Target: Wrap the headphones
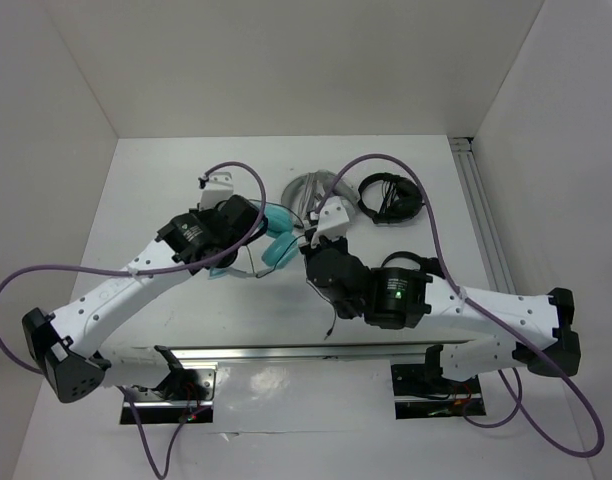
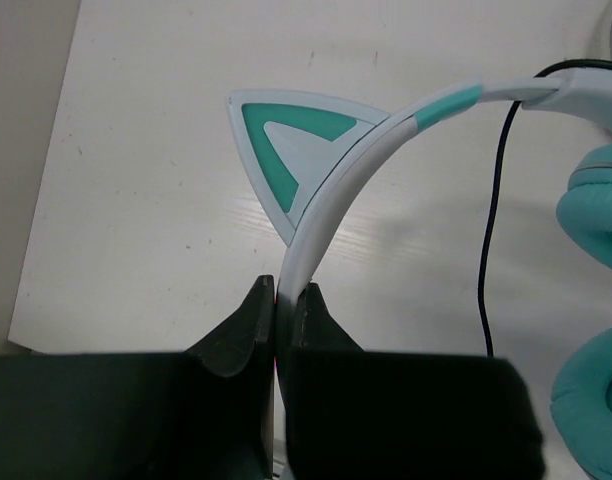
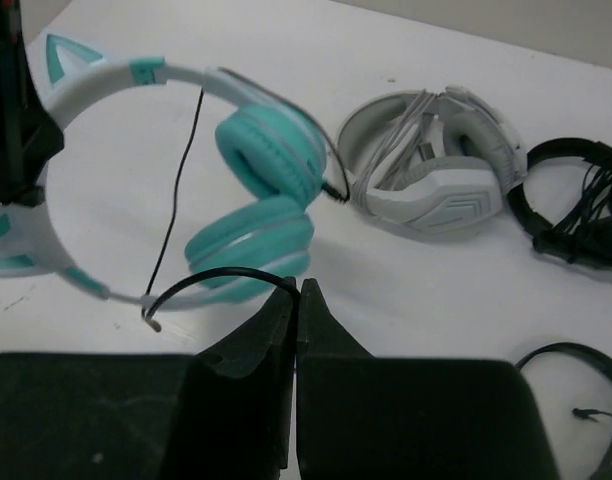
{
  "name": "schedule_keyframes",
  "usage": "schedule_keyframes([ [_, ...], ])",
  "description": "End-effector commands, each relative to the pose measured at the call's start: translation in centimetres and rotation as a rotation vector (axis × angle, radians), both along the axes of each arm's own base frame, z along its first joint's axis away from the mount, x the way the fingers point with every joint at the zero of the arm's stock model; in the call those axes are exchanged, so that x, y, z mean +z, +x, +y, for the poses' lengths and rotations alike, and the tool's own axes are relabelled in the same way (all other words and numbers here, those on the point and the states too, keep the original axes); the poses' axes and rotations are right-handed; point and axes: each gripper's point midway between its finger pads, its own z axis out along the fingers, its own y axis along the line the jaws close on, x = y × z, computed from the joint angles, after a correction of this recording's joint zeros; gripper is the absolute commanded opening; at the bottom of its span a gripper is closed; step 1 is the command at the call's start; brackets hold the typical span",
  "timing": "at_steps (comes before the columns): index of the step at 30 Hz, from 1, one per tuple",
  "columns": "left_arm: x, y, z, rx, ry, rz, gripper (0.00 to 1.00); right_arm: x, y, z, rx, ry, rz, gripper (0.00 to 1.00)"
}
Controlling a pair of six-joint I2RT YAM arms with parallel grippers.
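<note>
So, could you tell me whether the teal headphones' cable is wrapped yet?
Not fully wrapped: the cable is partly wound round the headphones, its end hanging free below the right pincer.

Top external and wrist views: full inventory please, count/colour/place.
teal cat-ear over-ear headphones: 1, teal with pale headband, between the arms
thin black cable: 1, black, running from the teal headphones
grey-white over-ear headphones: 1, grey-white, behind the teal pair
black wired headphones: 2, black, one right of the grey-white pair, one partly under the right arm
white table: 1, white, under everything
purple cables: 2, purple, one per arm
left arm: 1, jaws shut on the headband
right arm: 1, jaws shut on the thin black cable
</note>
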Motion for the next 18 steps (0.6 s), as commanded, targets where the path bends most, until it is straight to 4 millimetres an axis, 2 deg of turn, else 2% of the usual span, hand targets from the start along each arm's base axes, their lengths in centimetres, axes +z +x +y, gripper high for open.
schedule_keyframes([
  [1, 0.2, -0.1, -1.3, -0.114, -0.017, -0.016, 0.0, 3.2, 1.9, -1.1, -0.046, -0.004, -0.061, 0.0],
  [3, -0.9, -0.5, -1.5, -0.164, 0.006, 0.039, 0.0, 3.7, 2.2, -1.2, -0.045, 0.001, -0.063, 0.0],
  [8, -3.4, -2.9, -4.4, -0.357, 0.033, 0.116, 0.0, 3.1, 3.5, -1.2, -0.055, -0.036, -0.06, 0.0],
  [13, -4.3, -5.7, -7.7, -0.57, 0.019, 0.161, 0.0, 2.7, 5.8, -2.7, -0.095, -0.107, -0.075, 0.0],
  [16, -4.6, -7.1, -8.4, -0.615, 0.007, 0.202, 0.0, 2.5, 6.4, -3.0, -0.096, -0.135, -0.089, 0.0],
  [18, -4.6, -8.2, -8.5, -0.637, 0.017, 0.226, 0.0, 2.5, 7.0, -4.1, -0.126, -0.151, -0.099, 0.0],
])
